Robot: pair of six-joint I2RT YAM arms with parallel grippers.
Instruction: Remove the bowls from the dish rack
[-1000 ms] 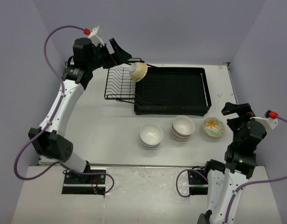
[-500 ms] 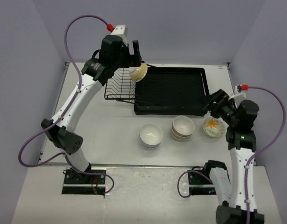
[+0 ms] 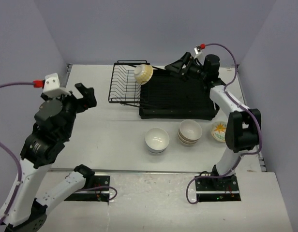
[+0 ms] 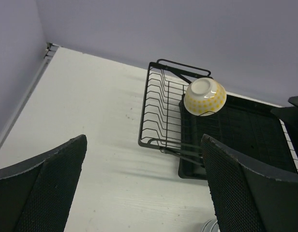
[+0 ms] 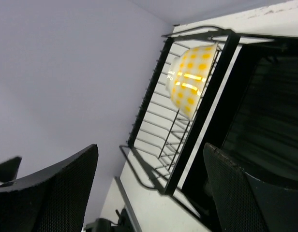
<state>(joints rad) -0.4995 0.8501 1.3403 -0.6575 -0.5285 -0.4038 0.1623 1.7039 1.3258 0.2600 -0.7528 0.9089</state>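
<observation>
At the far corner of the dish rack (image 3: 122,88), where the yellow-dotted bowl (image 3: 143,73) leans tilted on the wires, my right hand (image 3: 172,66) hangs near it, wide open and empty; coming in skewed, I may snag a wire or topple the bowl.

Dotted bowl (image 4: 205,96): cream, yellow dots. Dish rack (image 3: 180,94): black. White bowl (image 3: 156,139): plain. Cream stack (image 3: 190,130). Patterned bowl (image 3: 222,131): yellow-orange centre.
</observation>
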